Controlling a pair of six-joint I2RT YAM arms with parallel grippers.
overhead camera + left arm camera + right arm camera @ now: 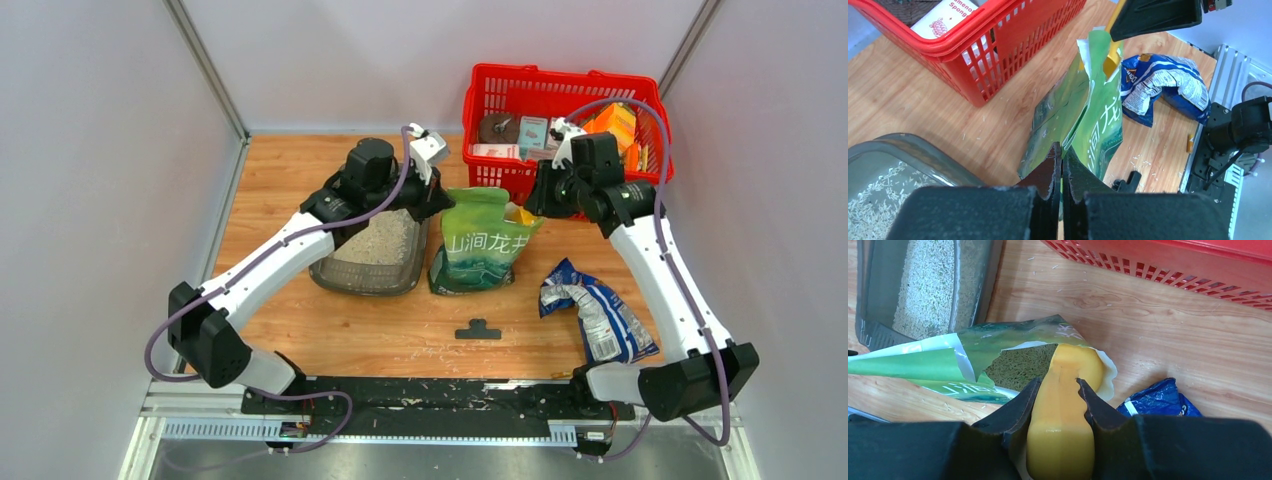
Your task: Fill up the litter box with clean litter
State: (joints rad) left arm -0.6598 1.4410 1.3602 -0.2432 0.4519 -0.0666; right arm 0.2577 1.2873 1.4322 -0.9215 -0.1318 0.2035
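Two grippers engaged: both are closed at the green bag (485, 250), mid-frame in the top view.
Left gripper (1062, 150): its fingers are pressed flat together at the bag's upper-left edge. It appears to pinch the film there and hold the mouth up.
Right gripper (1058, 383): clamped on the handle of a yellow scoop (1063, 410), whose bowl sits inside the bag's torn mouth.
Litter box (365, 288): left of centre on the table (400, 330), just beside the bag's left side, with its upper end hidden under the left arm (290, 245).
Clean litter (385, 240): a thin pale layer already covers part of the tray floor, and more granules show inside the bag's mouth.
Step in hand: judged to be loading the scoop in the bag for a transfer.
Doing it well: push the bowl deep and low, then lift it level. Hold the left pinch steady so the mouth does not fold shut. Travel left over the bag's lip and tip only once above the tray's middle; stray grains on the wood suggest spills come easily.
Box axis: the long side runs bottom to top of the top view, leaning slightly right, open face up.
Bag axis: lower left to upper right, with the mouth pointing upper right toward the right gripper.
Nearby: red basket (500, 85) upper right and blue packet (590, 310) lower right, both off the scoop's likely path.
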